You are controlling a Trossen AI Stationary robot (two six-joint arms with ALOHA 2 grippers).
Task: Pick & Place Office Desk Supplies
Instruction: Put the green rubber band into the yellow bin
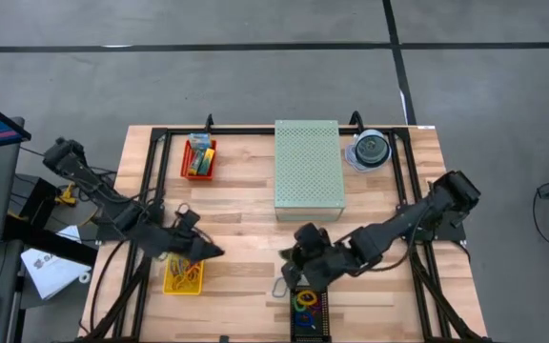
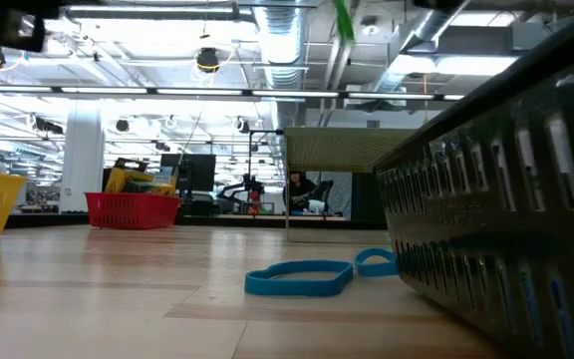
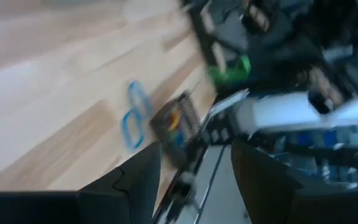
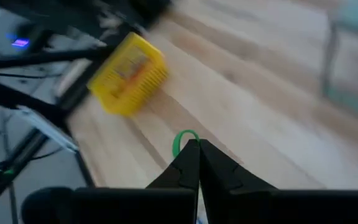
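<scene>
Above the table (image 4: 278,124), right claw (image 4: 194,148) pinches a half-hidden green band (image 4: 183,138).

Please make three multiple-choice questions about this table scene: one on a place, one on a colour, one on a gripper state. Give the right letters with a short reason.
1. Where is the yellow basket?
A. Under the left gripper, near the front edge
B. Beside the round disc case
C. On top of the pale green box

2. What colour is the rubber band lying on the wood in the low view?
A. Red
B. Blue
C. Orange

3. How is the right gripper?
A. Wide open
B. Out of view
C. Shut on a green rubber band

Key: 1 A, the high view shows the basket just below that gripper. 2 B, the loop is plainly blue. 3 C, the right wrist view shows a green loop at the closed tips.
</scene>
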